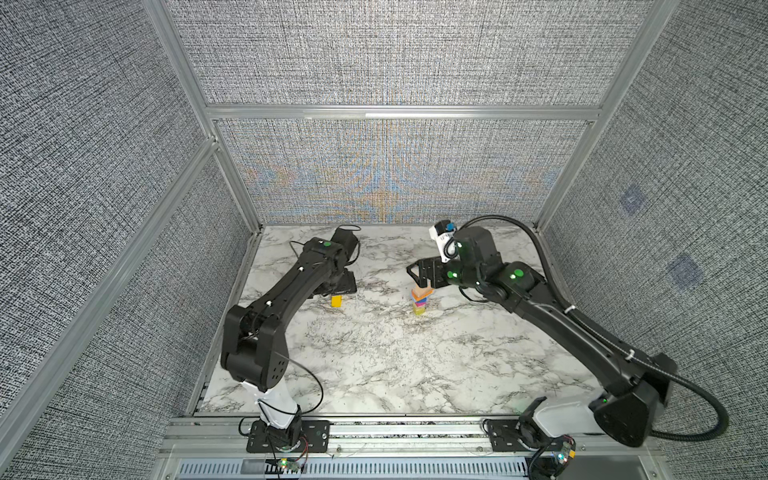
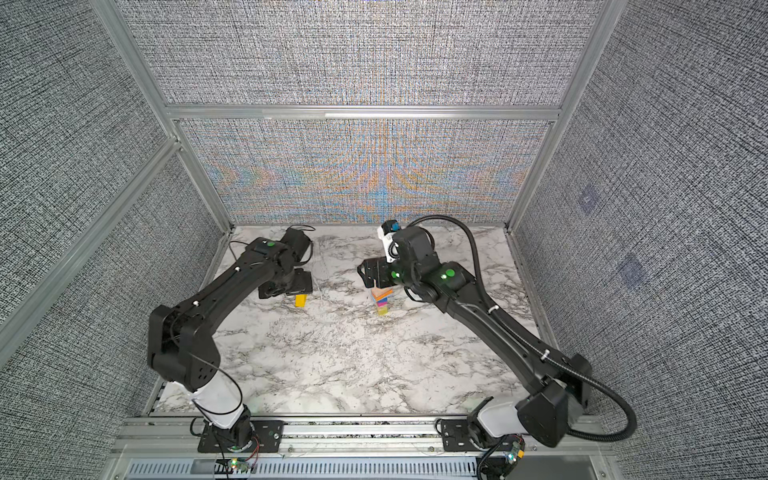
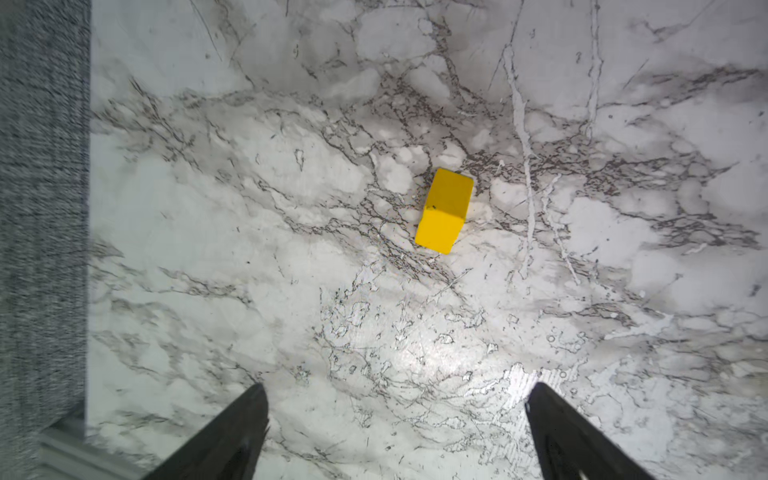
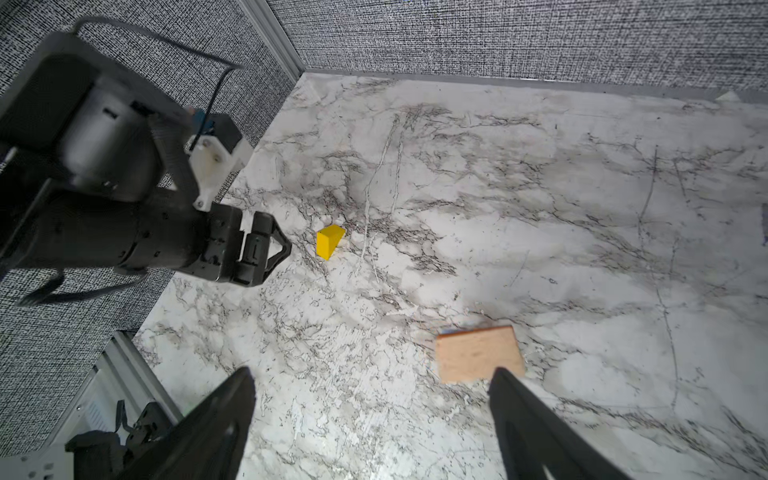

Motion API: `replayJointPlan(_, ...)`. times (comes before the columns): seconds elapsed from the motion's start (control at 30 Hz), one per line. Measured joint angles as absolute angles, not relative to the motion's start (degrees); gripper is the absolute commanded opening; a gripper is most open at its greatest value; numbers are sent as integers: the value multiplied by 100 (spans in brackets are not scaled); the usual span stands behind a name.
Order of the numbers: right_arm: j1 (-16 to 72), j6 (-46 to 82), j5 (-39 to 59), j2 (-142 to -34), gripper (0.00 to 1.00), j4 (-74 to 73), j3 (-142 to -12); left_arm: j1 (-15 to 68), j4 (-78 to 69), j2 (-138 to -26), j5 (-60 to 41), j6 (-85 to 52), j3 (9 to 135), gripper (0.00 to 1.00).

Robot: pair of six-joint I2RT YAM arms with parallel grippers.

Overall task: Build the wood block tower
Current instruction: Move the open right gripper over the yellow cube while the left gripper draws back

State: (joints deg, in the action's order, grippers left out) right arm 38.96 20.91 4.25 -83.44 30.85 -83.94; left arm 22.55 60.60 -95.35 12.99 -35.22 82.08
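- Nearest you, the bench [image 1: 374, 374] is a smooth slab printed with white-and-grey marble veining. Both black arms are mounted at its 6 o'clock edge.
- The yellow wedge [image 1: 336, 301] lies alone on the bench at about 9 o'clock from centre. It is solid painted wood with one sloped face and one squared end [image 3: 444, 210].
- Your left fingers [image 3: 232, 432] are black, tapered and spread wide with nothing between them. The wedge sits ahead of their tips, untouched.
- The tower [image 1: 420, 300] stands at about 3 o'clock from centre, at the wedge's 3 o'clock and well apart from it. It is a narrow column of small wood blocks: yellow-green at the foot, then magenta, blue and orange.
- The plain plank [image 4: 478, 353], a flat rectangle with a pale top face and orange edges, caps the column.
- Your right fingers [image 4: 536, 424] are also spread wide and grip nothing, above the tower's 12 o'clock side. One tip overlaps the plank's edge in the wrist view, and you cannot tell whether it touches.
- Farthest off, coarse grey woven panels [image 1: 395, 166] in aluminium framing close the cell.
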Motion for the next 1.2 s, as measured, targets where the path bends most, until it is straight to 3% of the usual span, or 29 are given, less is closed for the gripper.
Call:
replayJointPlan(0.23,4550,2228,-296,-10027,88,3570,-10075,1861,5081,-7837,849,-3787,6567,98)
replayJointPlan(0.53,5124,2707,-952,-12036,88,3627,-11705,1785,4036,-6204,1173,-4217,4569,98)
replayJointPlan(0.73,5299,3114,-1140,-13351,81,3771,-12999,1785,3468,-4960,1444,-4676,3205,98)
replayJointPlan(0.97,5406,3428,-1350,-14394,72,3962,-13990,1785,3315,-4032,1804,-4759,2591,98)
replayJointPlan(1.2,5483,3754,-1531,-14897,70,3909,-14265,1785,3286,-3920,1765,-4692,2523,98)
